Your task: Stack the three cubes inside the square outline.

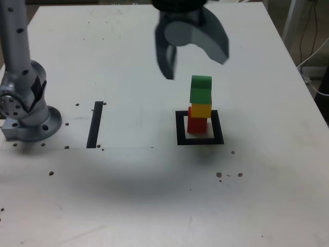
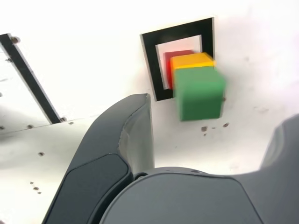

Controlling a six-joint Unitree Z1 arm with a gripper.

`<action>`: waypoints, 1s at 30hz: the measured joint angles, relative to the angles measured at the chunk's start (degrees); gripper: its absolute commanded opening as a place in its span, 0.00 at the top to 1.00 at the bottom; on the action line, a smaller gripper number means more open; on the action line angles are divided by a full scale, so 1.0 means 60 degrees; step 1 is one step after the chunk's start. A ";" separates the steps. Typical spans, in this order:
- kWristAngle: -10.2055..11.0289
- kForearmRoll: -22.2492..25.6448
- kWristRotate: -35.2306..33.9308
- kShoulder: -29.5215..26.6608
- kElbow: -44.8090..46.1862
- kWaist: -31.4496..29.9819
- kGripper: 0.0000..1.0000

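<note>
Open end effector (image 2: 212, 135) clear of green cube's (image 2: 201, 94) edges.

No readable text, labels, brands, numbers or signs on anything in either view.

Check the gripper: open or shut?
Open: in the wrist view its two jaws stand wide apart, and the gripper holds nothing; the green cube sits outside it.
</note>
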 measured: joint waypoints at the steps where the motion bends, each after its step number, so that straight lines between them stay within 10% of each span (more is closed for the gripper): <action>1: -0.0017 0.0006 -0.0002 -0.0174 0.0167 0.0000 0.00; 30: -0.0255 -0.1889 -0.0452 -0.2631 0.7019 0.0174 0.00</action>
